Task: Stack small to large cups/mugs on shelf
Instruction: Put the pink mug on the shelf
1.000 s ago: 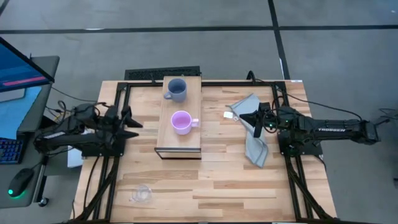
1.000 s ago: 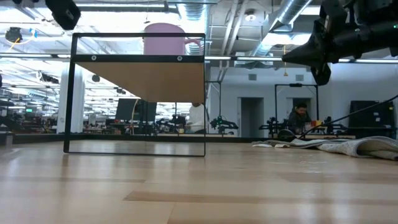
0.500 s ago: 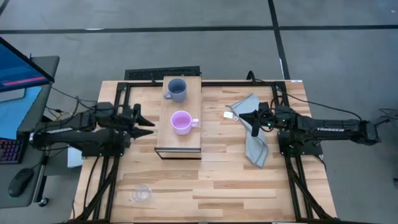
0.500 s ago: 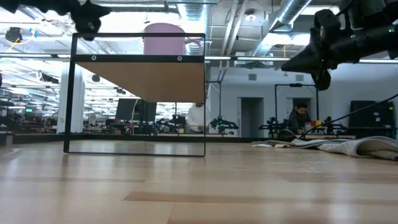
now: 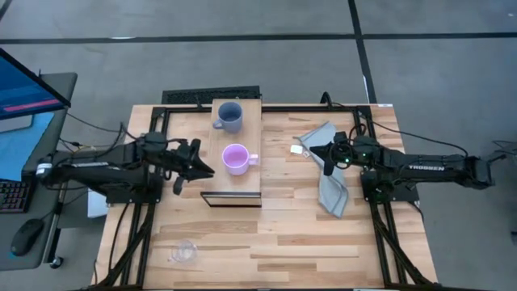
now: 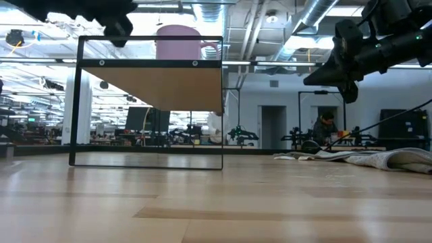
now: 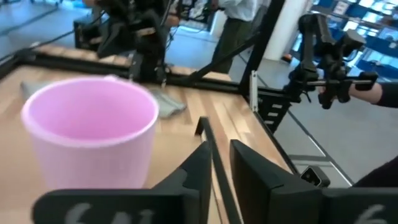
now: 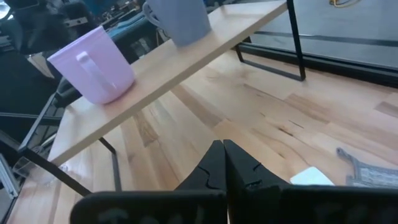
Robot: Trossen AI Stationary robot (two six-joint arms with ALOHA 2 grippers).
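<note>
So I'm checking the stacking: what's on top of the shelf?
On the shelf stand the grey-blue mug and the purple mug, apart, not stacked. Both look empty. The clear cup sits on the table.

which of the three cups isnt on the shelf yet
The small clear cup, alone on the table's near left corner; the purple mug and grey-blue mug are on the shelf.

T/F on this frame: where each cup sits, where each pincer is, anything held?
1. The lilac-purple handled mug stands on the light-wood raised shelf. True.
2. The small clear transparent cup is on the shelf. False: it is on the slatted tabletop, near the front edge.
3. The left pincer holds the grey-blue handled mug. False: it holds nothing, beside the shelf.
4. The right pincer is shut, above the grey cloth. True.
</note>
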